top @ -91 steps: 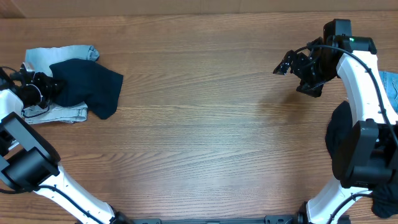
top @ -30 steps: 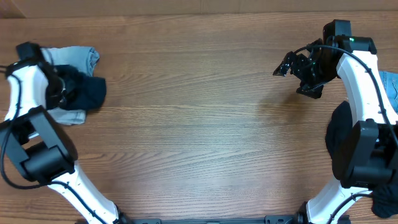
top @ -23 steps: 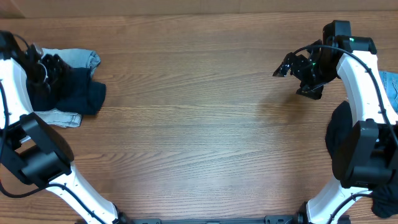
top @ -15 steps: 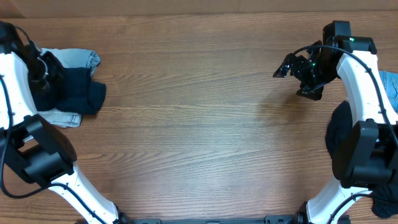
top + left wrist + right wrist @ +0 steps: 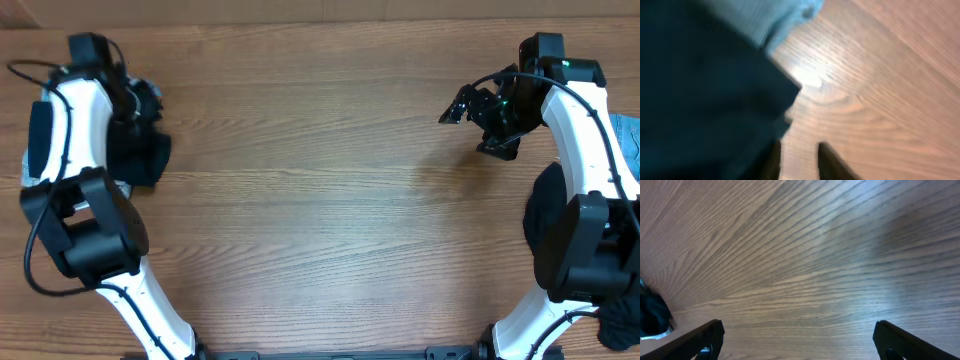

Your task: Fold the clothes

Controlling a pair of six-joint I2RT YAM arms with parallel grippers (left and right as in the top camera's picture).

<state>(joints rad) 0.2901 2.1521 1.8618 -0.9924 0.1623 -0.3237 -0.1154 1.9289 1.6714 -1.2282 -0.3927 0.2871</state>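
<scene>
left fingers (image 5: pixel 832 164): blurred, narrowly parted, empty, just beside dark garment (image 5: pixel 700 100) | denim (image 5: pixel 765 15): cut off beyond garment | right fingers (image 5: pixel 707 335): wide, empty, over counter (image 5: pixel 815 255)

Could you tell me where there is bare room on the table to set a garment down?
The wide middle of the table is bare, from the dark garment by the left arm across to the right gripper. The right edge is crowded with a second dark garment and light-blue denim.
</scene>
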